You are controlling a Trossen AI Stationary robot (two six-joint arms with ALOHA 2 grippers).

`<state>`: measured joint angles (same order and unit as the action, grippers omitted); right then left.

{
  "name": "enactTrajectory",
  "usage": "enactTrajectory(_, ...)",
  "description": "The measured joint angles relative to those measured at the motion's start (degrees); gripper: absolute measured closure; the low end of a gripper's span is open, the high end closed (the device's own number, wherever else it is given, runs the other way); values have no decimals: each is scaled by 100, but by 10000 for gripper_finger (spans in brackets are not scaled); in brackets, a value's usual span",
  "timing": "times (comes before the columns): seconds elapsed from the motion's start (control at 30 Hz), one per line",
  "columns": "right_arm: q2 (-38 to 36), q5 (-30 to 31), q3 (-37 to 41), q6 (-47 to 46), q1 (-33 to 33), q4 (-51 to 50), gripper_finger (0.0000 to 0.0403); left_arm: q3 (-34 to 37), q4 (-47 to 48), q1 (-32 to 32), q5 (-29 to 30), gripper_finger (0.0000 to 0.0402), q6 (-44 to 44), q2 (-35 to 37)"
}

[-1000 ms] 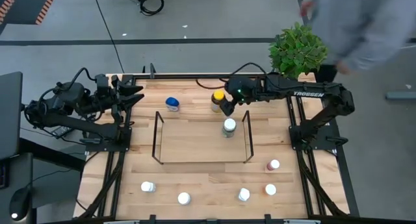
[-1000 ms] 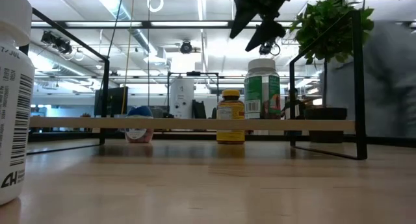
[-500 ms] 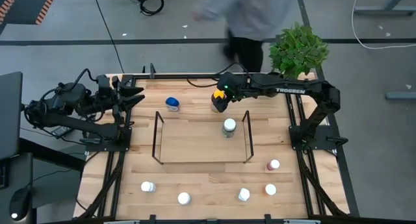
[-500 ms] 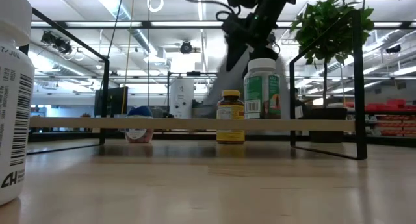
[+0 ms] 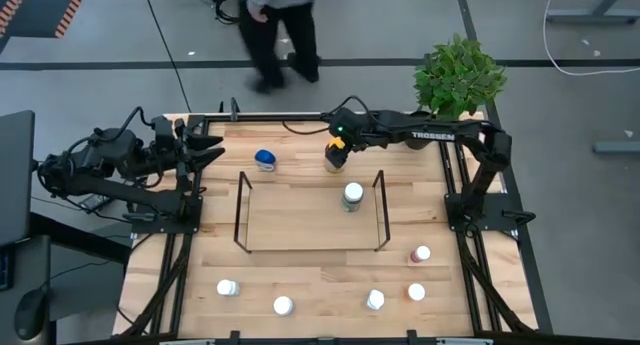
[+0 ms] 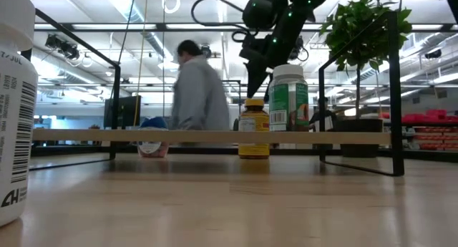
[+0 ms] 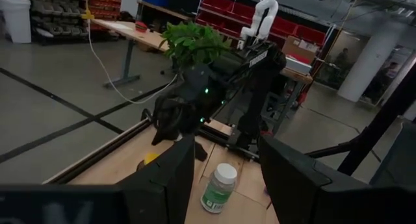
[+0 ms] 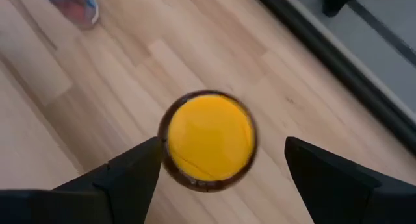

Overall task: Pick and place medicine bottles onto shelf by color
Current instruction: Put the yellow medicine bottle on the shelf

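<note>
The amber bottle with the yellow cap stands on the table just behind the shelf. The right gripper hangs over it, fingers wide apart, grasping nothing. One white-capped green bottle stands on the shelf. The left gripper waits far left, half spread, empty

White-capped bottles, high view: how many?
6. One on the shelf by its right end; two near the table's right edge; three along the front. None looks hidden.
</note>
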<state>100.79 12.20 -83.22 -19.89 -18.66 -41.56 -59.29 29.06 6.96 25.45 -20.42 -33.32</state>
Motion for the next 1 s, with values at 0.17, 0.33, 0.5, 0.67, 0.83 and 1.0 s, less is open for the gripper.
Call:
enactTrajectory(0.17, 118, -3, 4, 9, 9, 64, 73, 0, -1, 0, 0, 219, 0, -44)
enactTrajectory(0.33, 155, 44, 7, 51, 3, 124, 73, 0, 12, -2, 0, 220, 0, -42)
enactTrajectory(0.5, 175, 79, 4, 57, 3, 160, 78, 0, 35, 0, 0, 223, 0, -44)
enactTrajectory(0.67, 175, 72, 4, 104, 3, 168, 120, 0, 41, 0, 0, 223, 0, -44)
enactTrajectory(0.83, 171, 20, 4, 217, 5, 168, 186, 0, 44, 0, 0, 224, 0, -44)
enactTrajectory(1.0, 143, -244, 0, 230, 10, 169, 191, 0, 41, 0, 0, 224, 0, -44)
